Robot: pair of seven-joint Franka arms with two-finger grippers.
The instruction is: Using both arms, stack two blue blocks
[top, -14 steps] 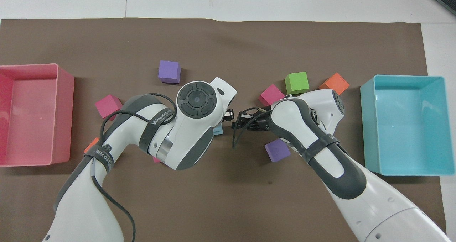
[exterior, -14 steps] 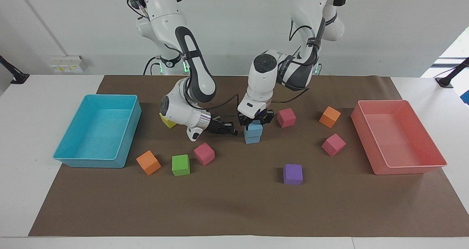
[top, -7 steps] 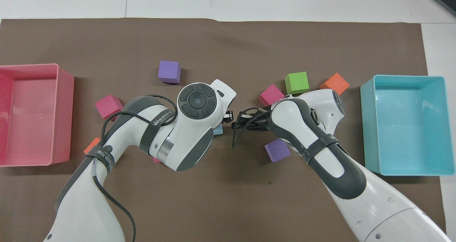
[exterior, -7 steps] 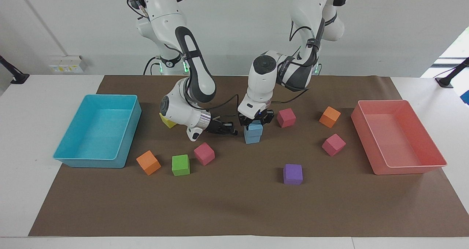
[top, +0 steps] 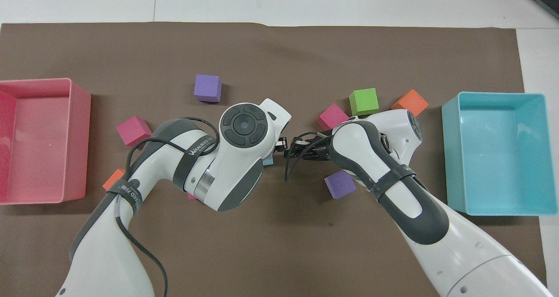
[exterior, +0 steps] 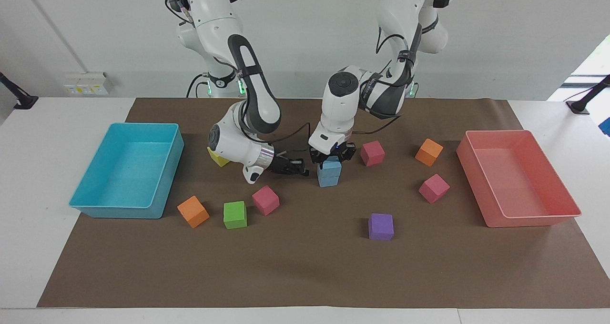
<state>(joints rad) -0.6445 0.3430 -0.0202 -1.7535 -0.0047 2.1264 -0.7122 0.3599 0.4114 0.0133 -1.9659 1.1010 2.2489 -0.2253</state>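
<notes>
Two light blue blocks stand stacked at the middle of the brown mat, the upper blue block [exterior: 330, 167] on the lower blue block [exterior: 328, 179]. Only a sliver of the stack [top: 267, 160] shows under the left arm in the overhead view. My left gripper [exterior: 332, 158] points down, right over the upper block and at its top. My right gripper [exterior: 303, 171] lies low and slanting down beside the stack, toward the right arm's end, a small gap away from it. It also shows in the overhead view [top: 291, 151].
A turquoise bin [exterior: 95, 205] stands at the right arm's end, a pink bin [exterior: 533, 221] at the left arm's end. Loose cubes lie around the stack: yellow [exterior: 217, 158], orange [exterior: 193, 211], green [exterior: 235, 214], pink [exterior: 265, 200], pink [exterior: 372, 153], orange [exterior: 429, 152], pink [exterior: 434, 188], purple [exterior: 381, 226].
The left arm's wrist has shifted very slightly over the stack. The blue stack and the right arm have not moved.
</notes>
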